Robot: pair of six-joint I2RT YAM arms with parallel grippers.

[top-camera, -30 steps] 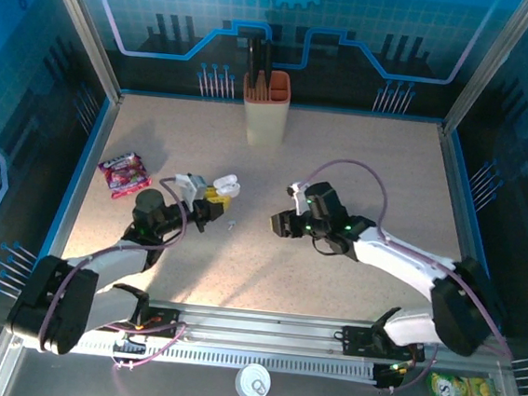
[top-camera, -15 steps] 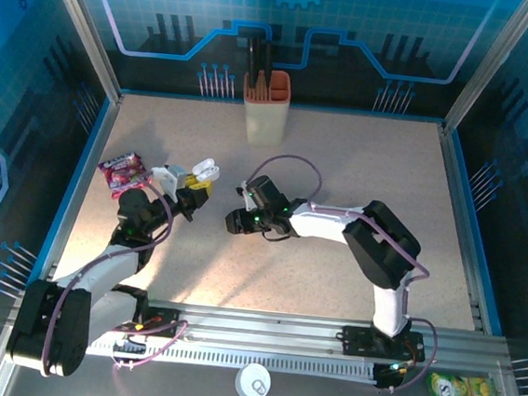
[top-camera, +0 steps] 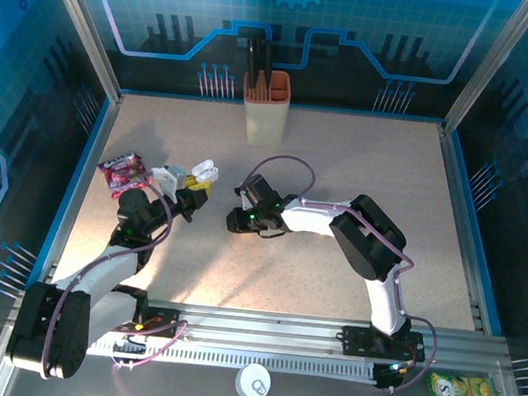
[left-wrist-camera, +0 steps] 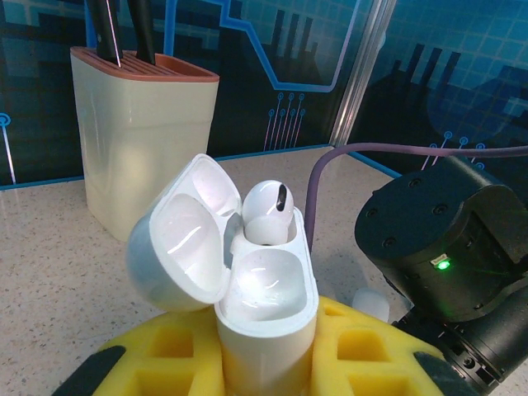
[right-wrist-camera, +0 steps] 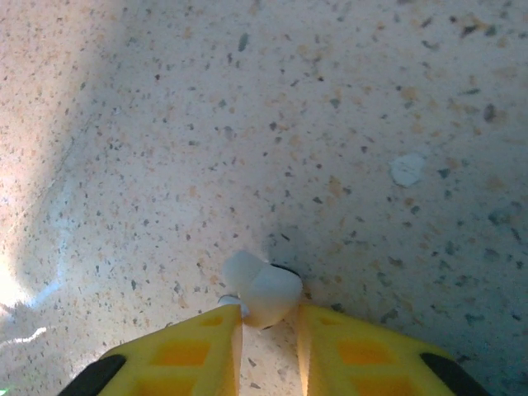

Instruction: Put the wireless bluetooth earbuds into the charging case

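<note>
While our left gripper [left-wrist-camera: 268, 351] clamps the open charging case [left-wrist-camera: 268, 289] left of the tabletop's [top-camera: 361, 161] centre, one earbud [left-wrist-camera: 266, 210] sits inside; our right gripper [right-wrist-camera: 268, 326] pinches a second earbud [right-wrist-camera: 262, 289].

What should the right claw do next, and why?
Probably lift straight up a little, then head for the case. The right claw looks pinched on a loose earbud lying on the table, while the left claw holds the charging case open, with one socket filled and one empty.
</note>
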